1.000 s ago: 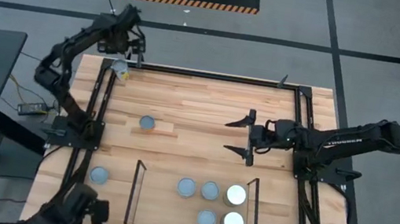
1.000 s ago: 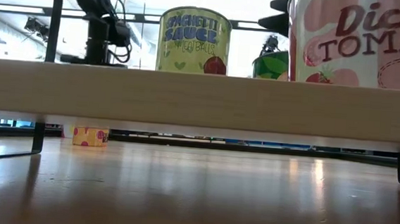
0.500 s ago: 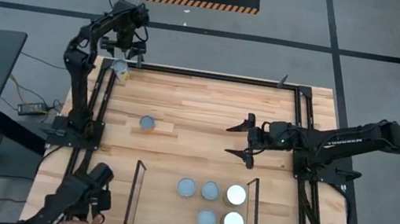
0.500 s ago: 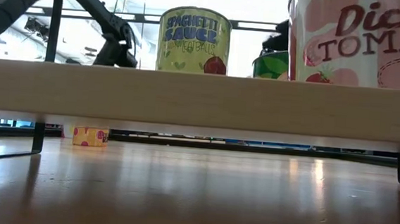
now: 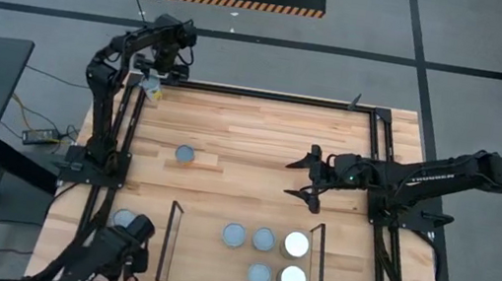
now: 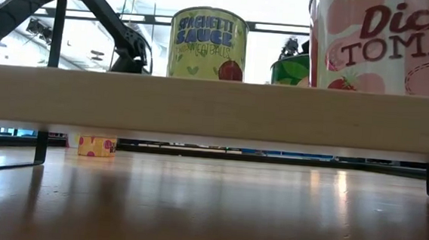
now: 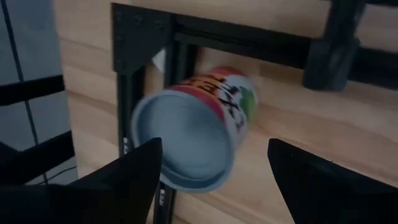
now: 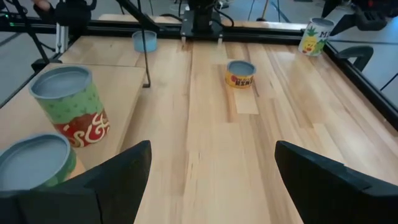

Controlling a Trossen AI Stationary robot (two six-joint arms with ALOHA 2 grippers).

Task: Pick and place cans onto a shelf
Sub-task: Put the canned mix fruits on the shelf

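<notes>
My left gripper (image 5: 163,73) hangs open over the table's far left corner, pointing steeply down at a can (image 5: 150,89) that stands there. In the left wrist view its fingers stand on either side of that can (image 7: 193,130), apart from it. Above the table's middle right my right gripper (image 5: 291,178) is open with nothing between its fingers. Several cans stand on the shelf (image 5: 199,252). A short yellow can (image 5: 185,155) stands on the table's middle left. Another can (image 5: 123,217) stands left of the shelf.
The black outer frame (image 5: 239,90) runs round the table, and its corner post stands right behind the far-left can. A further dark arm (image 5: 115,250), with a person's hand at it, reaches over the table's near left corner beside the can there.
My left gripper has come down toward the can in the far left corner and has tipped to point more steeply down. My right gripper has tipped its fingers a little downward in place. The dark arm at the near left corner has moved up beside the can there.
</notes>
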